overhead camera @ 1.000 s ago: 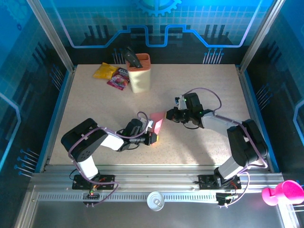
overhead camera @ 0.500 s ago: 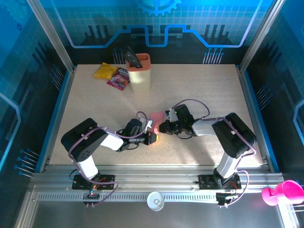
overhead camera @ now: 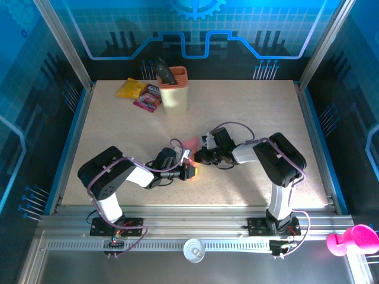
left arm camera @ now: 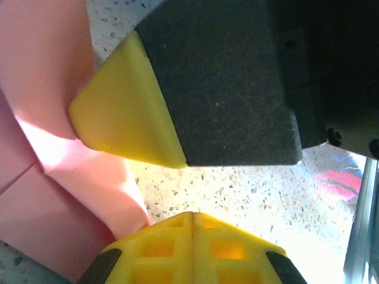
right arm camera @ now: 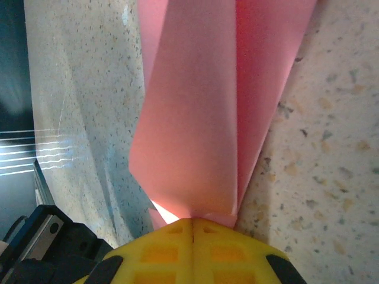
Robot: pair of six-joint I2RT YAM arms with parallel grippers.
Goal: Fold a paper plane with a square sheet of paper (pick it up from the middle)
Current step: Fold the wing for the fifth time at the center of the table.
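The pink paper [right arm camera: 201, 118] is folded long and smooth. It sticks out ahead of the right gripper [right arm camera: 192, 223], whose jaws pinch its end. The left gripper [left arm camera: 192, 216] has closed jaws, and the paper touches just beside them.

I'm looking at a speckled beige table [overhead camera: 118, 124] fenced by aluminium posts [overhead camera: 62, 44] and blue walls [overhead camera: 249, 29] printed with pale circuit lines. A slotted metal rail [overhead camera: 195, 228] runs along the near edge. Bright light pools mid-table, throwing hard shadows.
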